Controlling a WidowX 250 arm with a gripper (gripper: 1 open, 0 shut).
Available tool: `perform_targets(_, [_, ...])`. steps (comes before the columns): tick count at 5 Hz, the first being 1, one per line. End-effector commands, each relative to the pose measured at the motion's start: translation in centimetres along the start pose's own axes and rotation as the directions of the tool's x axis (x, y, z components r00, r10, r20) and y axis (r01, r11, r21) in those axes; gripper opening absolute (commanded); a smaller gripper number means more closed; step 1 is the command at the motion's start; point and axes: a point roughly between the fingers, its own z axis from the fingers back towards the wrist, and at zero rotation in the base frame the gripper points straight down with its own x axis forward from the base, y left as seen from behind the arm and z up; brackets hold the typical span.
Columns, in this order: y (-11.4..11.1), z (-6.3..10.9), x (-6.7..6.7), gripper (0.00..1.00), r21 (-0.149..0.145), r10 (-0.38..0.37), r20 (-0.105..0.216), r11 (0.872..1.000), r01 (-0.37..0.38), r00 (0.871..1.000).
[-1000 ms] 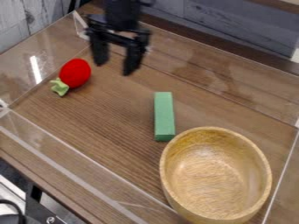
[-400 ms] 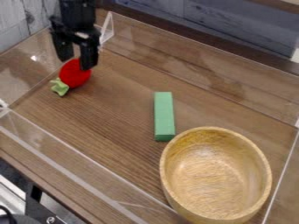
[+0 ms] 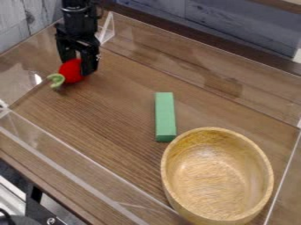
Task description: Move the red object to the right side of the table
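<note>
The black gripper (image 3: 77,60) hung straight down over the far left part of the table (image 3: 106,123), its two fingers spread wide. The red fruit (image 3: 73,71) sat between them — one finger (image 3: 63,54) on its left, the other on its right — but the jaws had not closed on it, and whether the pads touched its skin could not be told from this view. The fruit lay on the wood, its small green stem (image 3: 55,82) poking out toward the lower left, just beside the fingertips.

A green block (image 3: 165,117) lay flat near the middle of the table, its long side running roughly front to back, well apart from the fruit and the gripper. At the near right corner stood a round wooden bowl (image 3: 217,177), upright; the block's near end came close to the bowl's rim without touching it.

Low clear walls (image 3: 30,83) edged the tabletop, and the fruit was near the left one. So the red fruit was at the left side of the table, with the block and the bowl between it and the right side.
</note>
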Motion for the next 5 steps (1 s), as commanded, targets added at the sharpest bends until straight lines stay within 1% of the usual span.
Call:
perform_targets(1, [0.6,0.6,0.6,1.00,0.009,0.008,0.030,1.000,-0.008,1.000])
perform_targets(2, [0.6,-0.2,0.3,1.00,-0.016,0.041,0.023,0.999,-0.041,0.999])
perform_targets(3, [0.7,-0.5,-0.1,1.00,-0.041,0.076,0.022,0.996,-0.075,0.997])
perform_targets(5, [0.9,0.9,-0.8,1.00,-0.069,0.127,0.017,0.990,-0.126,0.992])
